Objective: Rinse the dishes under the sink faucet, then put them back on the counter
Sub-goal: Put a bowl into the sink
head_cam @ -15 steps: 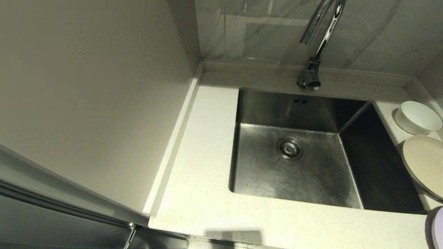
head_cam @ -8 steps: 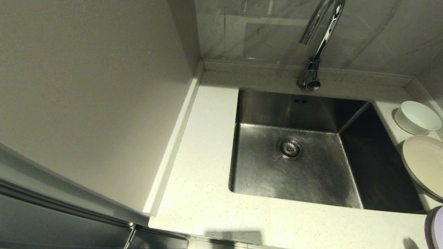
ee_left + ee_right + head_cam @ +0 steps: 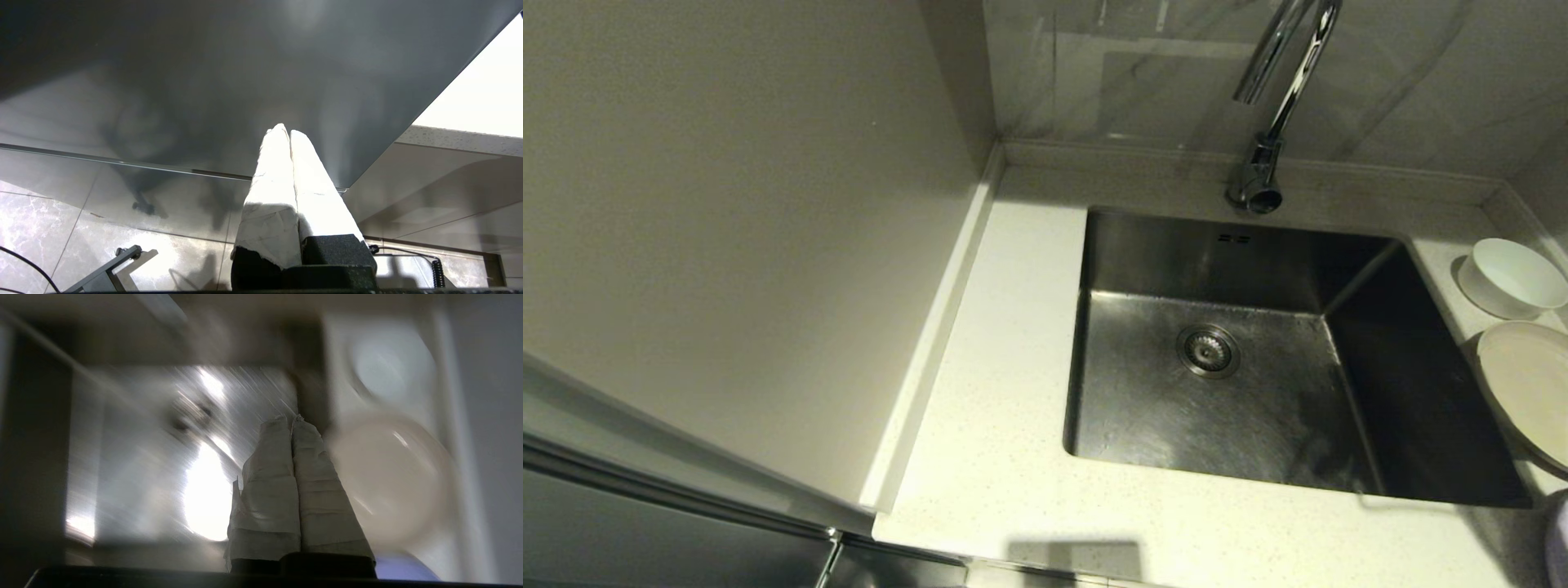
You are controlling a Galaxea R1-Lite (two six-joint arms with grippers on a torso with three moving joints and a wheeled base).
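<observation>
White bowl (image 3: 1512,278), cream plate (image 3: 1527,390).

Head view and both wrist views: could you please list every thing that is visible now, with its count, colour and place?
sink: one, steel grey, set into the counter, nothing in it.
drain strainer: one, metal, in the sink floor.
faucet: one, chrome, behind the sink's back edge.
counter: one, off-white speckled, around the sink.
bowl: one, white, on the counter right of the sink, at the back.
cream plate: one, cream, on the counter nearer than the bowl.
purple plate: one, lavender, only an edge visible at the right front corner.
left gripper: one, white-wrapped jaws together, down below counter height.
right gripper: one, white-wrapped jaws together, above the sink beside the cream plate.
</observation>
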